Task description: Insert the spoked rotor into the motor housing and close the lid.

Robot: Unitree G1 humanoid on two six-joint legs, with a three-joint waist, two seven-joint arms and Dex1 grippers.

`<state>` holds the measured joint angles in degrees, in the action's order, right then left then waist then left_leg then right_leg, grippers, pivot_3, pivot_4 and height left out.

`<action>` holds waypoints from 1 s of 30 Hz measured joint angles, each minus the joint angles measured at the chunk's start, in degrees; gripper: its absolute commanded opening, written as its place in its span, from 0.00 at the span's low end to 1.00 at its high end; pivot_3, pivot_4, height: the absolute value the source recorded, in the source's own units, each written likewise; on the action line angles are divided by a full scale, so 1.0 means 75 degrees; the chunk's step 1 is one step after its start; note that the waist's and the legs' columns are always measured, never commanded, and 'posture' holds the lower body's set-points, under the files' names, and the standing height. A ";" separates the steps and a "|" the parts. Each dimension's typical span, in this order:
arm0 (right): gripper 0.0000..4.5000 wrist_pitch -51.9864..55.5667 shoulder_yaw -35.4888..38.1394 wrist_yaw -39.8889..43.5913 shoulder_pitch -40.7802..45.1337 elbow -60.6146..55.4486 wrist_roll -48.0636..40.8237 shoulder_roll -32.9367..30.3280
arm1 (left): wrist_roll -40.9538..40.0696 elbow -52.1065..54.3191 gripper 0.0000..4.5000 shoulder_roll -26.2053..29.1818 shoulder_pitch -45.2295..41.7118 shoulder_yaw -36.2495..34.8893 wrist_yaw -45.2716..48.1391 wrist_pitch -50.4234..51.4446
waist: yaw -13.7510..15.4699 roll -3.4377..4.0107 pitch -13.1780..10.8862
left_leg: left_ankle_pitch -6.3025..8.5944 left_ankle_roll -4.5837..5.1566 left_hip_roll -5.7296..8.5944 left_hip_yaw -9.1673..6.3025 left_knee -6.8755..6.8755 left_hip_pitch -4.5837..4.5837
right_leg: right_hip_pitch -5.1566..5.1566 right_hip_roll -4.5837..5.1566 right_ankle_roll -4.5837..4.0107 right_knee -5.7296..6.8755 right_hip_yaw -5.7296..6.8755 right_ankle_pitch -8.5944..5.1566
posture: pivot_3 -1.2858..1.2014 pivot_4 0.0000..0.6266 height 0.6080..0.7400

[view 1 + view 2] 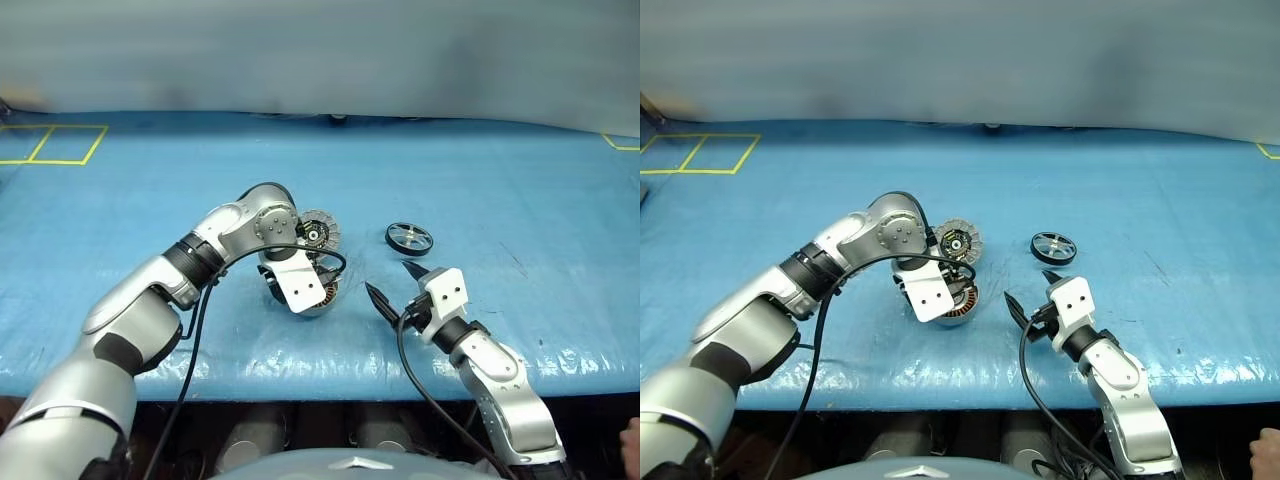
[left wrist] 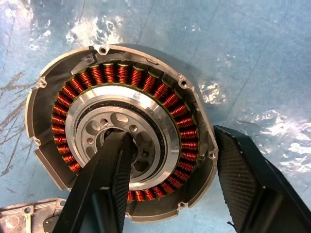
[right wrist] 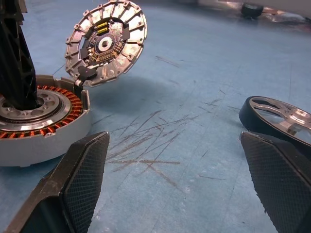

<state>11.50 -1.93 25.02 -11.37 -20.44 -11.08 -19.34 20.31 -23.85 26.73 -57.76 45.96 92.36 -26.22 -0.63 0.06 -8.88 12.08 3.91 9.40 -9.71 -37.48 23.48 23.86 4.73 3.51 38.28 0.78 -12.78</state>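
motor housing (image 2: 43, 92): matt grey metal, glossy copper windings | table cover (image 3: 194, 97): scratched blue plastic sheet

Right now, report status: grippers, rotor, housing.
Left gripper astride motor housing wall, one finger in its centre. Right gripper open, empty. Spoked rotor on table, uninserted. Lid open, upright.

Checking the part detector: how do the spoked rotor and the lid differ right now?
The spoked rotor lies flat on the blue table, apart from the motor housing; the lid stands tilted up, hinged at the housing's edge. The rotor has a black rim and open silver spokes; the lid shows a pale segmented ring around a dark centre. Both are round.
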 measured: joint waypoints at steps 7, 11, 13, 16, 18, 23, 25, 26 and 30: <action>1.00 -0.0014 0.0000 0.0045 0.0104 0.0130 0.0000 0.0001 | -0.0235 0.0369 0.70 0.0103 0.0159 0.0023 0.0002 0.0415 | 0.0009 0.0001 0.0000 | -0.0001 -0.0001 0.0000 0.0000 0.0000 -0.0001 | -0.0001 0.0001 0.0000 0.0000 0.0000 0.0000 | 0.52 0.24 1.00; 1.00 -0.0033 0.0000 0.0065 0.0108 0.0138 0.0000 0.0006 | -0.0423 0.0539 0.99 0.0091 0.0338 -0.0167 -0.0086 0.0789 | 0.0010 0.0003 0.0002 | 0.0000 -0.0001 0.0000 0.0000 0.0001 -0.0001 | -0.0001 0.0001 0.0000 -0.0001 0.0000 0.0000 | 0.52 0.24 1.00; 1.00 -0.0045 0.0000 0.0090 0.0107 0.0140 0.0000 0.0010 | -0.0626 0.0563 0.99 0.0079 0.0459 -0.0357 -0.0152 0.1124 | 0.0009 0.0003 0.0001 | -0.0001 -0.0002 0.0000 0.0000 0.0000 -0.0001 | -0.0001 0.0000 0.0000 0.0000 0.0000 0.0000 | 0.52 0.24 1.00; 1.00 -0.0074 -0.0001 0.0116 0.0111 0.0152 -0.0001 0.0024 | -0.1472 0.1064 0.99 0.0408 0.0485 -0.0362 -0.0061 0.1838 | -0.0004 0.0004 0.0002 | -0.0001 -0.0002 -0.0002 0.0000 0.0002 -0.0002 | 0.0002 0.0001 -0.0001 0.0001 -0.0003 0.0000 | 0.52 0.24 1.00; 1.00 -0.0120 -0.0001 0.0118 0.0117 0.0182 0.0000 0.0046 | -0.1917 0.1304 0.99 0.0636 0.0486 -0.0351 -0.0008 0.2163 | -0.0011 0.0005 0.0002 | -0.0001 -0.0003 -0.0003 0.0001 0.0004 -0.0003 | 0.0002 0.0000 -0.0002 0.0001 -0.0005 0.0000 | 0.52 0.24 1.00; 1.00 -0.0141 -0.0005 0.0120 0.0121 0.0282 0.0015 0.0100 | -0.2792 0.1489 0.99 0.1448 0.0493 -0.0414 0.0002 0.2661 | 0.0000 0.0008 0.0003 | -0.0004 -0.0010 -0.0005 0.0001 0.0009 -0.0015 | 0.0012 -0.0003 -0.0009 0.0004 -0.0007 0.0000 | 0.52 0.24 1.00; 1.00 -0.0145 -0.0002 0.0120 0.0118 0.0285 0.0022 0.0107 | -0.2971 0.1480 0.99 0.1758 0.0544 -0.0524 0.0002 0.2775 | 0.0001 0.0008 0.0002 | -0.0004 -0.0010 -0.0005 0.0003 0.0012 -0.0020 | 0.0028 -0.0003 -0.0009 0.0004 -0.0010 -0.0001 | 0.52 0.24 1.00; 1.00 -0.0147 0.0000 0.0119 0.0114 0.0285 0.0024 0.0107 | -0.3066 0.1477 0.99 0.1868 0.0597 -0.0597 0.0002 0.2805 | 0.0004 0.0008 0.0003 | -0.0004 -0.0010 -0.0005 0.0004 0.0013 -0.0020 | 0.0030 -0.0003 -0.0009 0.0004 -0.0011 -0.0001 | 0.52 0.24 1.00; 1.00 -0.0174 0.0031 0.0098 0.0009 0.0280 0.0027 0.0111 | -0.3375 0.1317 0.99 0.1852 0.1119 -0.1405 -0.0240 0.3185 | 0.0022 0.0010 0.0004 | -0.0005 -0.0011 -0.0004 0.0006 0.0022 -0.0017 | 0.0040 -0.0004 -0.0011 0.0001 -0.0016 0.0000 | 0.52 0.24 1.00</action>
<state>10.19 -1.69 25.76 -11.30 -18.35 -10.88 -18.51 -5.01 -13.98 40.62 -49.37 35.42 90.56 -2.33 -0.46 0.13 -8.85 12.04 3.82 9.37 -9.66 -37.32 23.35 24.16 4.70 3.43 38.29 0.67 -12.79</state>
